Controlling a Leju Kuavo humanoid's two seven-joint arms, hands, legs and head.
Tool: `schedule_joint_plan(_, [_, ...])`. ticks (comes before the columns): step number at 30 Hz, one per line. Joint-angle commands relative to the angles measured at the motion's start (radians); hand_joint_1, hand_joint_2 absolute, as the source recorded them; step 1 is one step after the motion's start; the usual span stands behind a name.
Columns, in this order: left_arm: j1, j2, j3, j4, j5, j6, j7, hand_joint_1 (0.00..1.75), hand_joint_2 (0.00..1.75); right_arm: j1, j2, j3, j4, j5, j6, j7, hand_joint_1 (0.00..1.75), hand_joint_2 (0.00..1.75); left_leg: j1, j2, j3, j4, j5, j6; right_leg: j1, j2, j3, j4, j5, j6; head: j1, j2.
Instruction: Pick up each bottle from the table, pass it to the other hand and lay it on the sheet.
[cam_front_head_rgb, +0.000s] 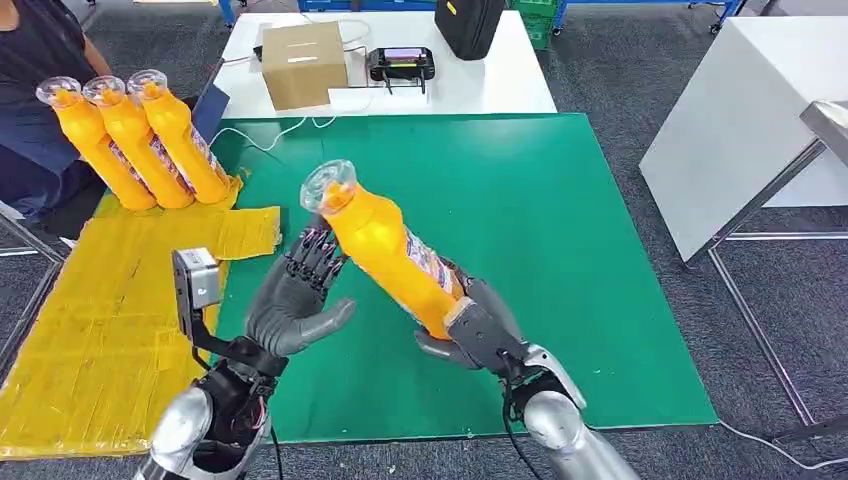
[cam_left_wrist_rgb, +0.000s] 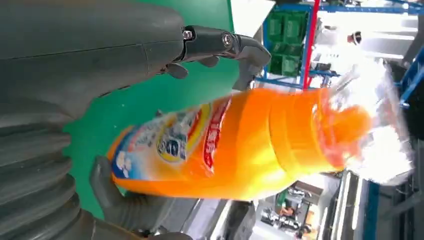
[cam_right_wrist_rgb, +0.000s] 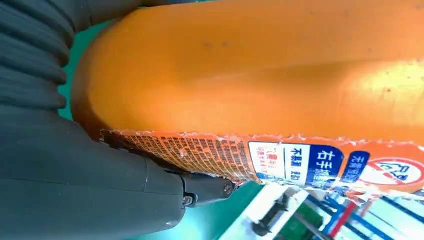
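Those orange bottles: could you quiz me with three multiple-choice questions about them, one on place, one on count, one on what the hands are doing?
1. Where do the laid-down bottles lie?
A. green mat
B. yellow sheet
C. white table

2. How many lie there?
A. one
B. three
C. five

3. Which hand grips the raised bottle?
A. right hand
B. left hand
C. neither

Answers: B, they rest at the sheet's far end; B, three lie side by side; A, the right hand wraps its base while the left is open beside it.
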Motion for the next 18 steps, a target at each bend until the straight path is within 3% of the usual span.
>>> schedule_joint_plan(1, [-0.063,-0.004,-0.087,0.041,-0.001,0.011,-0.001,0.0,1.75,-0.167,0.032,0.155,0.169,0.04,-0.079,0.004,1.75,1.75,0.001,0.001,0.001,0.0,0.0,-0.001,0.0,0.005,0.0,0.0,0.0,-0.001,0.0,0.0])
schedule_joint_plan(6, [-0.069,-0.009,-0.102,0.034,-0.002,0.012,0.001,0.0,1.75,-0.19,0.046,0.176,0.187,0.041,-0.086,0.006,1.75,1.75,0.001,0.001,0.002,0.001,-0.001,-0.001,0.001,0.007,0.002,0.0,0.0,-0.002,0.0,0.0])
schedule_joint_plan(7, [-0.094,-0.028,-0.119,0.034,-0.007,0.023,-0.002,0.0,1.75,-0.244,0.113,0.179,0.234,0.075,-0.07,0.021,1.75,1.75,0.001,0.001,0.001,0.0,-0.001,-0.001,0.0,0.005,0.001,0.0,0.0,-0.002,0.0,0.0])
schedule_joint_plan(9, [-0.109,-0.034,-0.137,0.037,-0.008,0.043,-0.003,0.0,1.75,-0.274,0.14,0.204,0.264,0.072,-0.084,0.032,1.75,1.75,0.001,0.003,0.0,0.002,-0.001,-0.001,0.0,0.007,-0.001,0.002,0.0,-0.002,0.0,0.0])
schedule_joint_plan(18, [-0.144,-0.024,-0.182,0.066,-0.085,0.127,-0.043,0.0,1.75,-0.334,0.154,0.367,0.343,0.095,-0.143,0.034,1.75,1.75,0.001,0.002,0.001,0.0,0.0,-0.001,0.001,0.006,0.0,0.001,0.0,-0.002,0.0,0.0])
